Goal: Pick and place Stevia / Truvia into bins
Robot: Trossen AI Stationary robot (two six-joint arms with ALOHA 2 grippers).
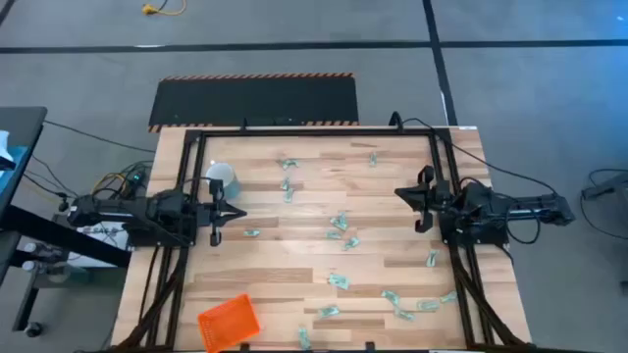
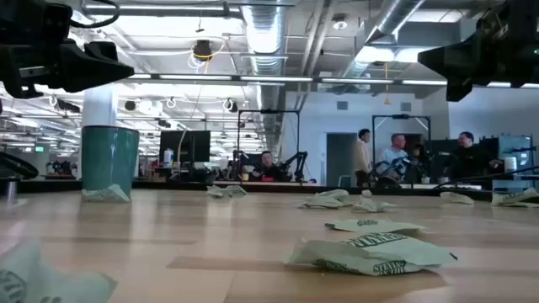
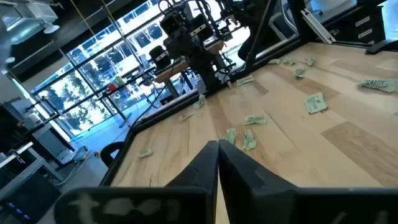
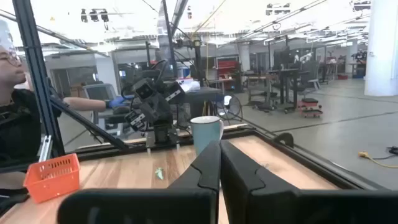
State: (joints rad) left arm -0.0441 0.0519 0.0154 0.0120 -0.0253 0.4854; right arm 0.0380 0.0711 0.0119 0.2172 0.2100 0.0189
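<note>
A: What can't we make out well?

B: From above, the orange tray (image 1: 229, 322) sits at the table's near-left corner, part of it hard to read against the frame. The sweetener packets (image 1: 338, 223) are tiny there; we count roughly twenty, though some may be pairs lying together. In the low view one crumpled packet (image 2: 370, 252) fills the foreground and another is cut off at the corner.

A: And the grippers?

B: The left gripper (image 1: 240, 213) hangs above the table's left side, just beside the cup (image 1: 224, 178), fingers pressed together on nothing. The right gripper (image 1: 398, 193) hangs over the right side, likewise clenched and empty. Both wrist views show the dark fingers (image 3: 205, 165) meeting edge to edge.

A: The surface and room?

B: We see a pale wooden table (image 1: 294, 260) inside a black frame, packets scattered mostly across its middle and right, none in the tray. Beyond it lies an open workshop with a few people (image 2: 396, 156) standing at the back, and a person's gloved hand (image 4: 115, 102) near the left arm.

A: Counts?

B: One tray, one cup, two arms.
</note>
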